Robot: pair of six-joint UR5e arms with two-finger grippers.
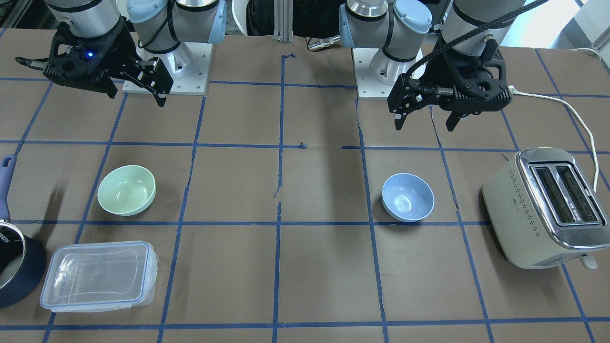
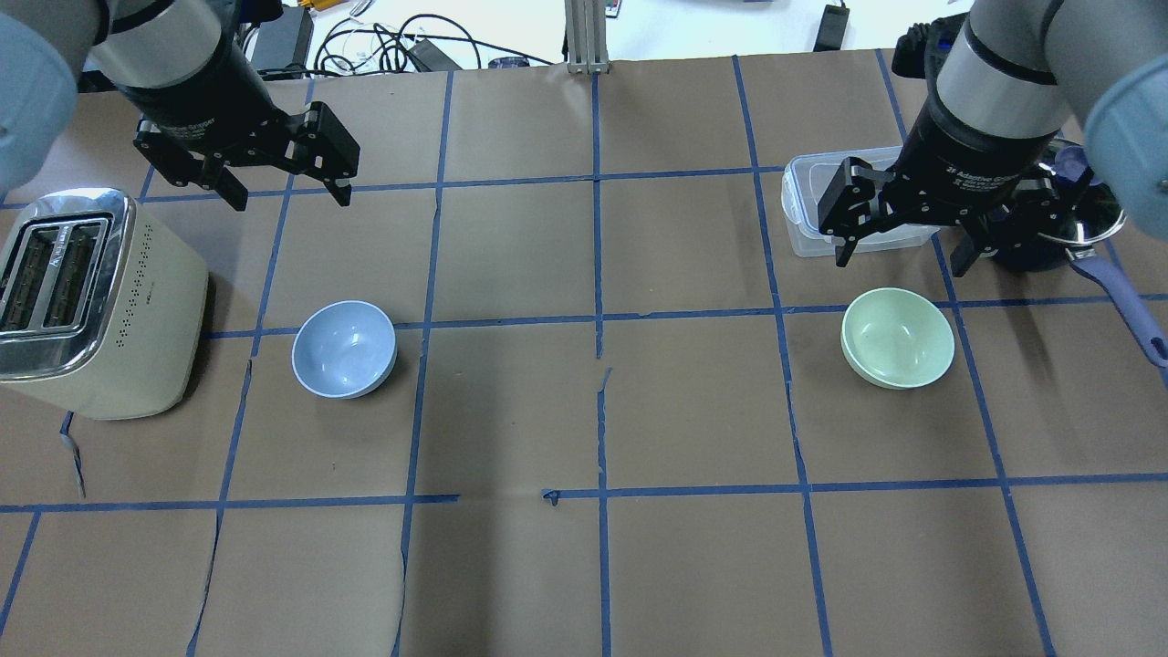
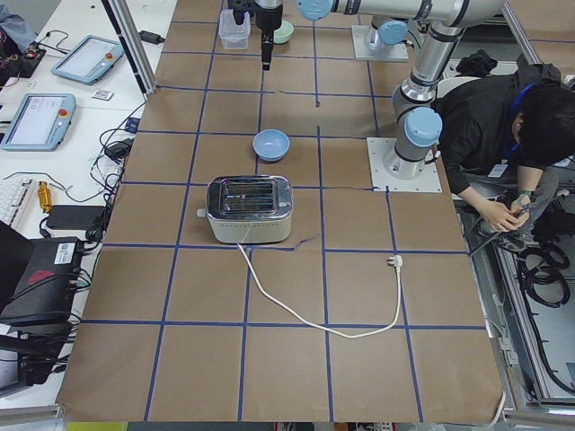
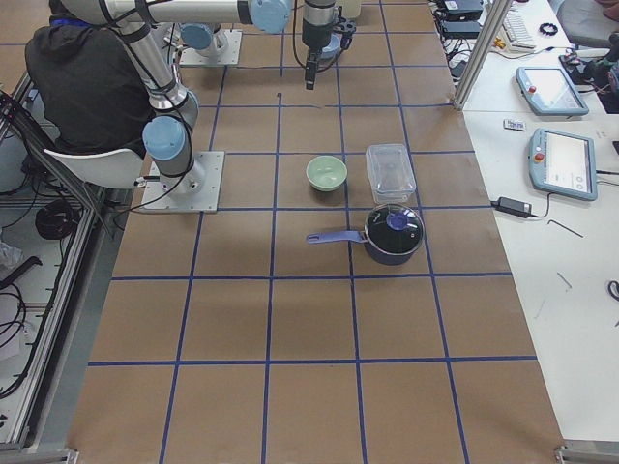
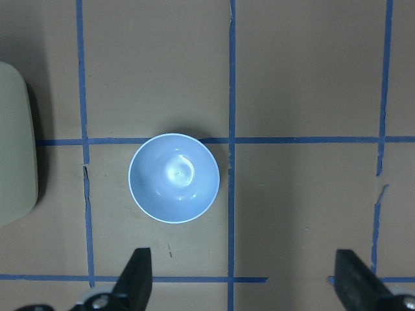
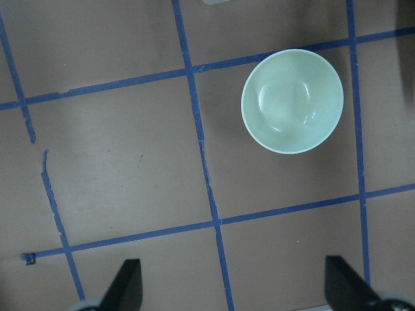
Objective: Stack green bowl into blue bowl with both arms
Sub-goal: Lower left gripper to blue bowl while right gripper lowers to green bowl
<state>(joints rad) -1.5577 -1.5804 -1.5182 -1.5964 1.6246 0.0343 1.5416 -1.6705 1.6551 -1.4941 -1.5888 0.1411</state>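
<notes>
The pale green bowl [image 1: 127, 190] [image 2: 898, 338] [image 6: 292, 101] sits upright and empty on the table on my right side. The light blue bowl [image 1: 408, 197] [image 2: 344, 349] [image 5: 174, 177] sits upright and empty on my left side. My right gripper [image 1: 137, 96] [image 2: 899, 265] [image 6: 233, 288] is open and empty, raised above the table just beyond the green bowl. My left gripper [image 1: 424, 121] [image 2: 292, 199] [image 5: 245, 285] is open and empty, raised above the table beyond the blue bowl. Neither gripper touches a bowl.
A cream toaster [image 1: 543, 205] [image 2: 87, 301] stands at the far left, beside the blue bowl, its cord [image 3: 305, 310] trailing off. A clear lidded container [image 1: 97, 276] [image 2: 808, 205] and a dark pot with a blue handle [image 1: 14, 267] [image 4: 392, 232] lie beyond the green bowl.
</notes>
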